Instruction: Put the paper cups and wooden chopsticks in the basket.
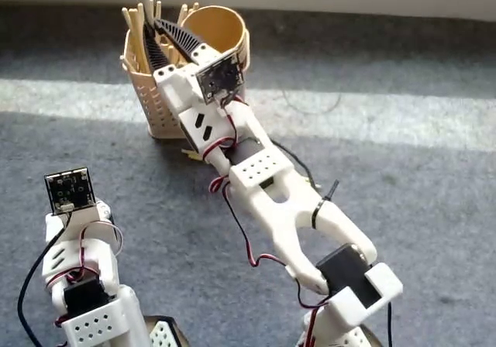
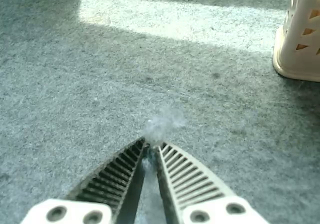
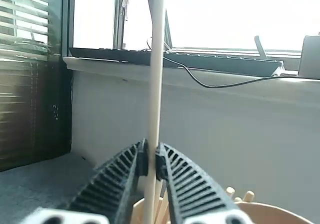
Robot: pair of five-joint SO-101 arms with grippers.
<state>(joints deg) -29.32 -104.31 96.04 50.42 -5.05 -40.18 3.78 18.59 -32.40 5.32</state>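
A cream slotted basket [image 1: 159, 111] stands at the far left of the grey carpet. Inside it stand several wooden chopsticks [image 1: 136, 33] and a tan paper cup [image 1: 221, 25]. My right gripper [image 1: 149, 25] hovers over the basket's mouth, shut on one chopstick [image 3: 156, 59] that stands upright between its fingertips [image 3: 142, 159]. Below it I see chopstick ends [image 3: 230, 191] and the cup rim [image 3: 270, 211]. My left gripper [image 2: 150, 144] is shut on nothing, low over bare carpet, with the basket's corner [image 2: 300, 34] off to one side. The left arm [image 1: 77, 231] sits near the front left.
The right arm [image 1: 271, 184] stretches diagonally across the middle of the carpet to the basket. A short beige piece [image 1: 190, 155] lies at the basket's foot under that arm. A bright sunlit band [image 1: 387, 118] crosses the carpet. A wall runs along the far edge.
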